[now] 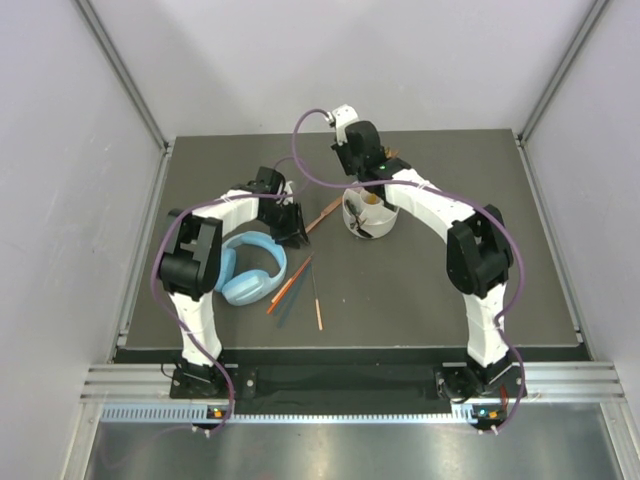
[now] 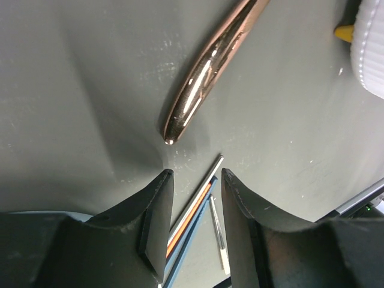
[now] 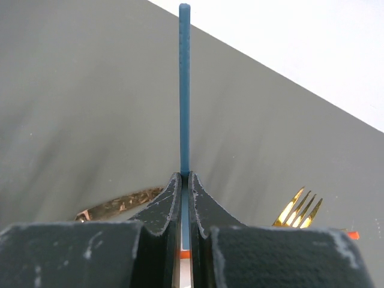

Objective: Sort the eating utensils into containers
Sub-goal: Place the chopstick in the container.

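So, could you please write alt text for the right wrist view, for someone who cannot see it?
The right gripper is shut on a dark teal chopstick that sticks straight out past its fingertips over the dark table. The tines of a gold fork show at lower right.

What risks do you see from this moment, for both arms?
1. The right gripper holds the teal chopstick with a long part sticking out past its tips; it may swivel or slip.
2. The gold fork is close by; the chopstick might catch on it.
3. The left gripper hangs open over loose chopsticks lying side by side; it could pinch several.
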